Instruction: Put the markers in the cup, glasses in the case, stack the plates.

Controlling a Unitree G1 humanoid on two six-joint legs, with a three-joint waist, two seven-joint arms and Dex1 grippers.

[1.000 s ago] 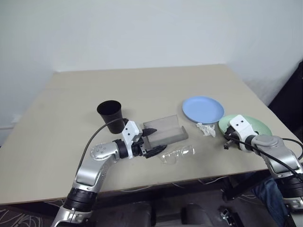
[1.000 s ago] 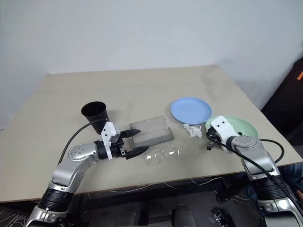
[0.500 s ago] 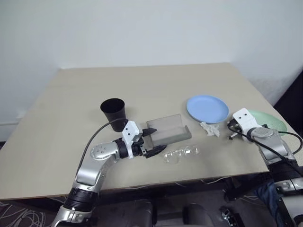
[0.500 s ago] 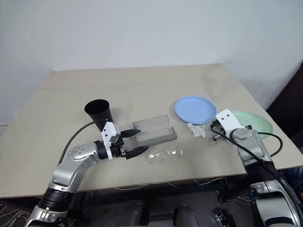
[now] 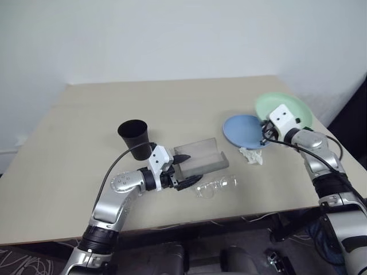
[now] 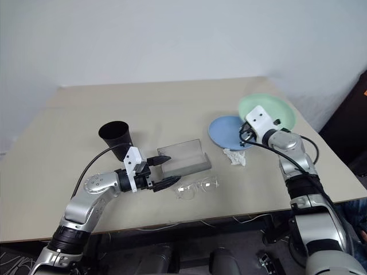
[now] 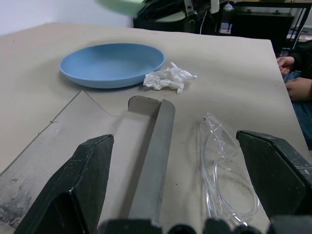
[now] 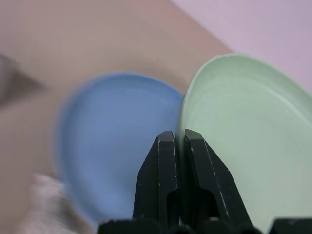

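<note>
My right gripper (image 8: pixel 176 136) is shut on the rim of the mint green plate (image 5: pixel 288 102) and holds it tilted in the air, just above and right of the light blue plate (image 5: pixel 242 130) on the table. The left gripper (image 5: pixel 186 170) stands open and low over the table. The grey case (image 5: pixel 200 157) lies open between its fingers, and the clear glasses (image 5: pixel 217 186) lie just beside its near finger. The black cup (image 5: pixel 133 137) stands upright left of the case. The markers are out of view.
A small white tissue wad (image 5: pixel 250 156) lies between the blue plate and the glasses. The beige table (image 5: pixel 86 109) ends close to the right of the plates. In the left wrist view a person's hand (image 7: pixel 292 61) rests beyond the table edge.
The right gripper has lifted the green plate off the table and carried it up and left, to beside the blue plate. The left gripper has stayed still.
</note>
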